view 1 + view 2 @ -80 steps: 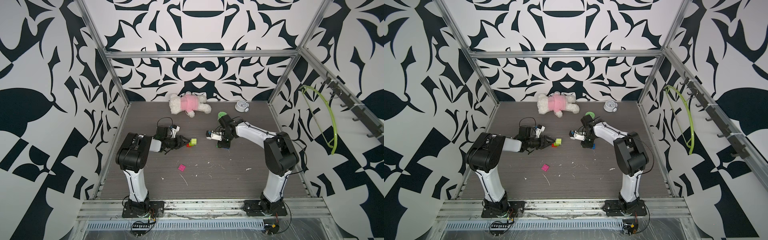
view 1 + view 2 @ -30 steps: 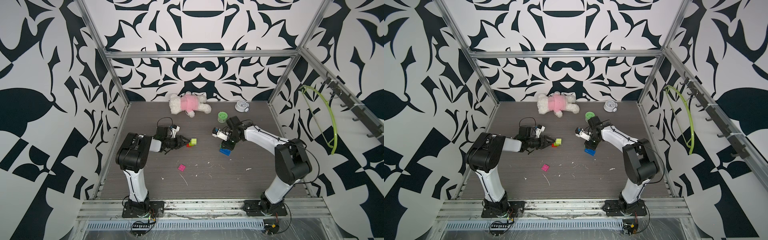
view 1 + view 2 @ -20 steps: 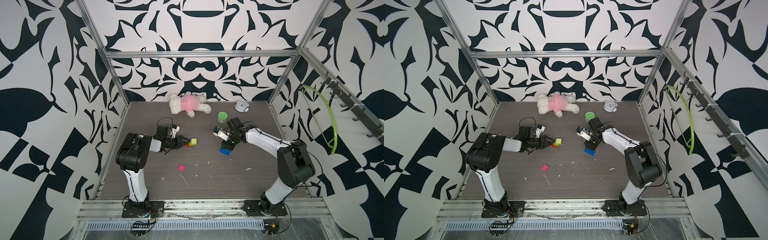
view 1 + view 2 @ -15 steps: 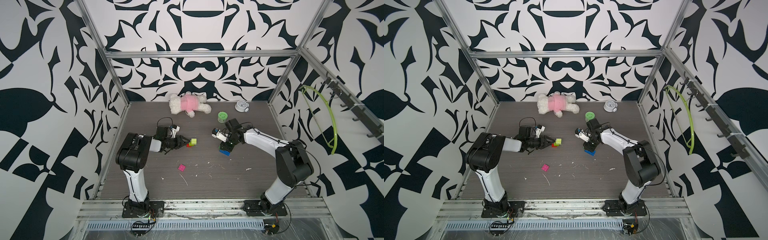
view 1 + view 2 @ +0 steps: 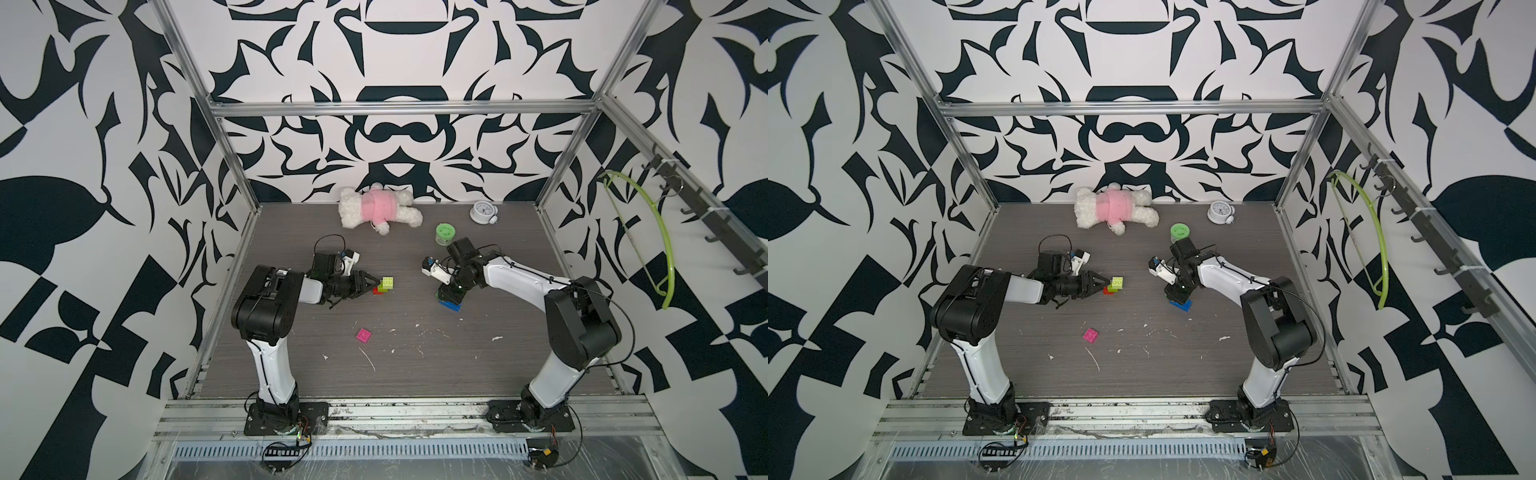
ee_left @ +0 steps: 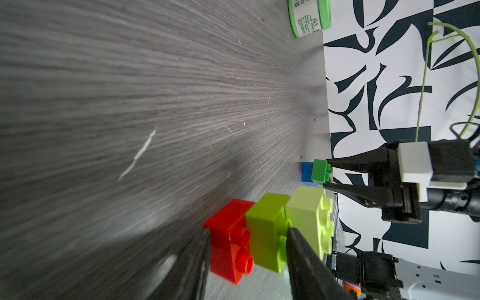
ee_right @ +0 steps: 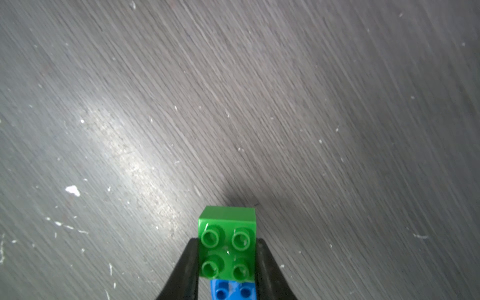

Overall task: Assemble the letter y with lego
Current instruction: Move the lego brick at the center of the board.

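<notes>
Grips a three-brick stack (image 5: 384, 285) in the left hand (image 5: 371, 286), jaws narrow. Presses one finger against the red brick (image 6: 228, 233) and wedges the other at the joint between the lime brick (image 6: 265, 226) and the pale yellow-green brick (image 6: 309, 213). Has red lowest, at the bench (image 5: 478, 365), and pale yellow-green on top, just beyond the fingertips.

Pinches the green brick (image 7: 227, 220) side to side in the right hand (image 5: 450, 294), jaws closed on it, tips pointing down. Holds it over one end of the blue brick (image 5: 452, 306), flat on the bench right under that hand; cannot tell whether pressed home.

Has the pink brick (image 5: 364, 335) loose on the bench, apart from both hands, nearer the left one and off to the side of its fingertips. Has the stack at the left hand and the green-blue pair at the right hand well apart, unjoined.
</notes>
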